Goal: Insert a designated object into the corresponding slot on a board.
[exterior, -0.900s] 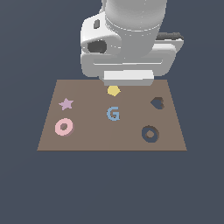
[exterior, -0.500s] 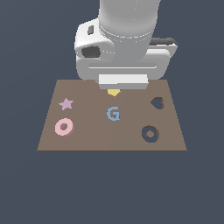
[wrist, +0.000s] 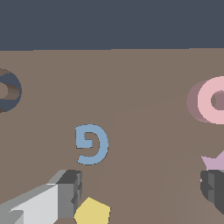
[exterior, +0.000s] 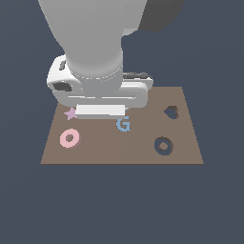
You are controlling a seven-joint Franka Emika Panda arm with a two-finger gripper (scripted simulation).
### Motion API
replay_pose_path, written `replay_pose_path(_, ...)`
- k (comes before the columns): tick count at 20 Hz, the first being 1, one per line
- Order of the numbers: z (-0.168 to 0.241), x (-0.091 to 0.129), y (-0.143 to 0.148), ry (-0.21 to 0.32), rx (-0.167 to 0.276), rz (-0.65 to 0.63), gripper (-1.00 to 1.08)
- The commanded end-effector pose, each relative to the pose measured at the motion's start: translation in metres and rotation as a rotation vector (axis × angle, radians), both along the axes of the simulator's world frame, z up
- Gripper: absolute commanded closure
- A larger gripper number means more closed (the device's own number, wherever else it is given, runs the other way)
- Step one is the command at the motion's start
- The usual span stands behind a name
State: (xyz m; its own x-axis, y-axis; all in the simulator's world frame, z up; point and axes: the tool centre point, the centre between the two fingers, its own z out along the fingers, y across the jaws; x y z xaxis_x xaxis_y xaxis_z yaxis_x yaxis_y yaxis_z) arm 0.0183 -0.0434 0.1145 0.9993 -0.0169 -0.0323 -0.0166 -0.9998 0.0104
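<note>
Four coloured shapes (wrist: pixel 91 144), two recesses (exterior: pixel 163 145)

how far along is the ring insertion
Nothing is placed yet. The pink ring lies loose on the board, and the ring slot is empty. The end effector is open, holding nothing, over the board near the blue G. Grasping, carrying and inserting remain.

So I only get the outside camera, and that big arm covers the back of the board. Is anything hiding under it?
Observer: Yes, a yellow pentagon lies on the board, close to the blue G.
Operator: Is the claw holding something?
Observer: No. The gripper is open, with nothing gripped between its fingers.
Operator: Is it over the pink ring?
Observer: Not yet. The pink ring lies untouched out past one finger, which is beside the lilac star.
</note>
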Motion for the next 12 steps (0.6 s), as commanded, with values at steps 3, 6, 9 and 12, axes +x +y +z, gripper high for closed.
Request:
replay_pose_path(3,-0.023,0.018,-0.041,-0.011,0.002,-0.024,-0.92)
replay_pose_path(6,-0.037,0.03,-0.066,-0.018,0.004,-0.039,-0.92)
replay_pose_path(9,-0.047,0.039,-0.085,-0.024,0.005,-0.051,-0.92)
replay_pose_path(12,-0.055,0.046,-0.1,-0.027,0.007,-0.06,-0.92)
